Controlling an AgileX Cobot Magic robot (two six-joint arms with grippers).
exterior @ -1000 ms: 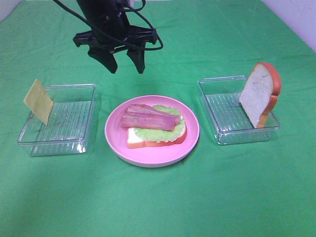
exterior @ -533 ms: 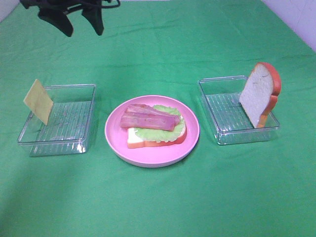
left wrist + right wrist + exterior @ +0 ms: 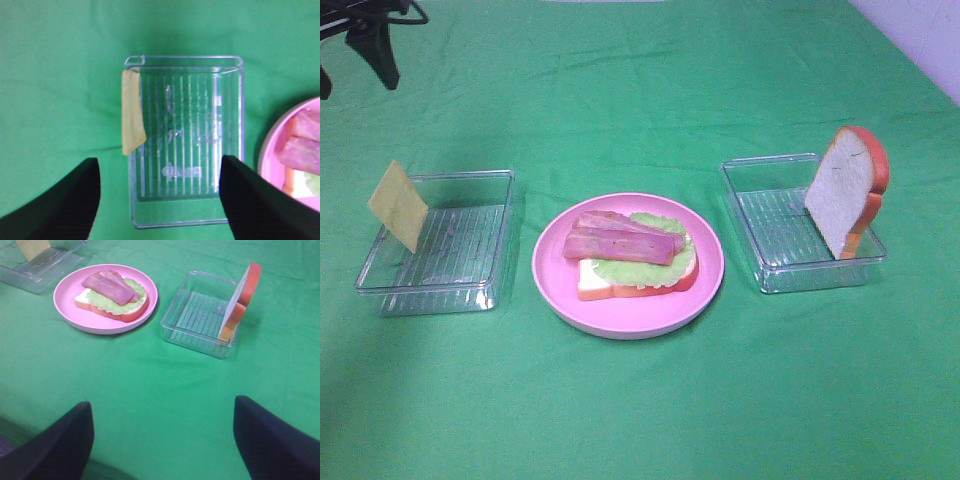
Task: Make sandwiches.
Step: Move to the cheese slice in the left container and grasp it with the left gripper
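Note:
A partial sandwich lies on the round pink plate: a bread slice, green lettuce and bacon strips. It also shows in the right wrist view. A yellow cheese square leans on the left wall of the left clear tray; the left wrist view shows it too. A second bread slice stands upright in the right clear tray. My left gripper is open and empty at the far left, high above the left tray. My right gripper is open and empty, near the table's front.
A green cloth covers the whole table. The right tray sits right of the plate. A pale wall edge shows at the far right corner.
My left gripper has moved from behind the plate to the far left corner, open and empty. The food and trays have not moved.

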